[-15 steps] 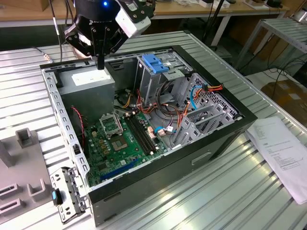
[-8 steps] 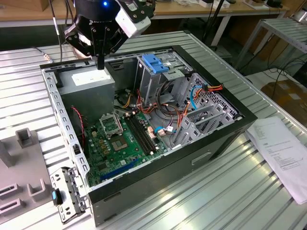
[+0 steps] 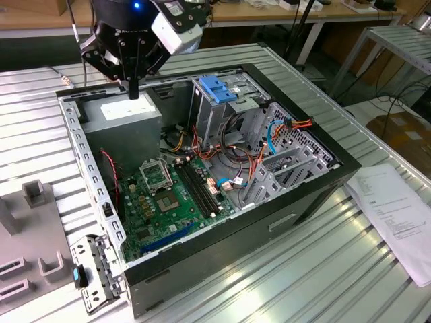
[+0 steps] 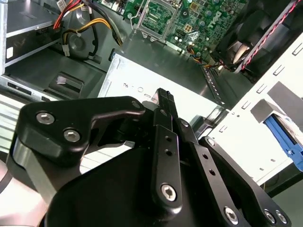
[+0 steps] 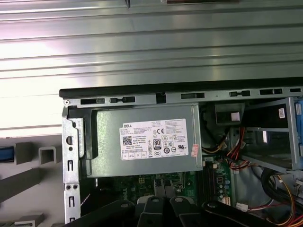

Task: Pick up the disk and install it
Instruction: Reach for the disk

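My gripper [image 3: 133, 93] hangs over the grey power supply [image 3: 128, 113] in the far corner of the open computer case [image 3: 101, 202], at the exterior view's left. Its black fingers [image 4: 163, 94] stand together with nothing between them. Of the disk I see a bright blue rail edge [image 4: 285, 138] in a pale fixture just outside the case wall. The same blue edge [image 5: 4, 153] lies beside grey fixture blocks in the first wrist view. The rest of the disk is cut off by the frame edges.
Inside the case are a green motherboard [image 3: 168, 195], a metal drive cage topped by a blue plastic bracket [image 3: 219, 87], and red, orange and blue cables [image 3: 283, 128]. Grey fixture blocks [image 3: 34, 192] stand left of the case. A paper sheet [image 3: 397, 215] lies at the right.
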Controlling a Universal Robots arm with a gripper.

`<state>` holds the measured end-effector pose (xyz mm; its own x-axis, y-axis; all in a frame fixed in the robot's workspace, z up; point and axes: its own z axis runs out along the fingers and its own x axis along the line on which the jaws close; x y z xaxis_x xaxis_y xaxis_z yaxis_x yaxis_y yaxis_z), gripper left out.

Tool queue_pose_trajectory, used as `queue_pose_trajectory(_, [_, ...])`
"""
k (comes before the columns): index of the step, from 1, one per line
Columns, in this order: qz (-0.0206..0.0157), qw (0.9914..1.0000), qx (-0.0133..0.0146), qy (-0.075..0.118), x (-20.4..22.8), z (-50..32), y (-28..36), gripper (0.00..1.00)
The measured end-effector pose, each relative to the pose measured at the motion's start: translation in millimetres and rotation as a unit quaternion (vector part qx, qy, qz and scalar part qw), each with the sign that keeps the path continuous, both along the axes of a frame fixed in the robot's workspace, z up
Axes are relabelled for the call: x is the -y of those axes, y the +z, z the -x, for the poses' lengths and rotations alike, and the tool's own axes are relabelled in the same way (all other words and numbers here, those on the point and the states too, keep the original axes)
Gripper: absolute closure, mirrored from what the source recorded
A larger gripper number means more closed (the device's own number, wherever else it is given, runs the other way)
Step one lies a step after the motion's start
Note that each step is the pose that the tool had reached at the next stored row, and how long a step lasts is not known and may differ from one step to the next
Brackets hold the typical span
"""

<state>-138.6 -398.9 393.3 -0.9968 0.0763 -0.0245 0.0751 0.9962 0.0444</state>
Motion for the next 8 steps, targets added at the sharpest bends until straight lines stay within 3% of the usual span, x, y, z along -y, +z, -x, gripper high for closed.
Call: queue_pose_trajectory(8, [0.0000, 1.00000, 0.0000, 0.000, 0.0, 17.2, 0.0, 0.89])
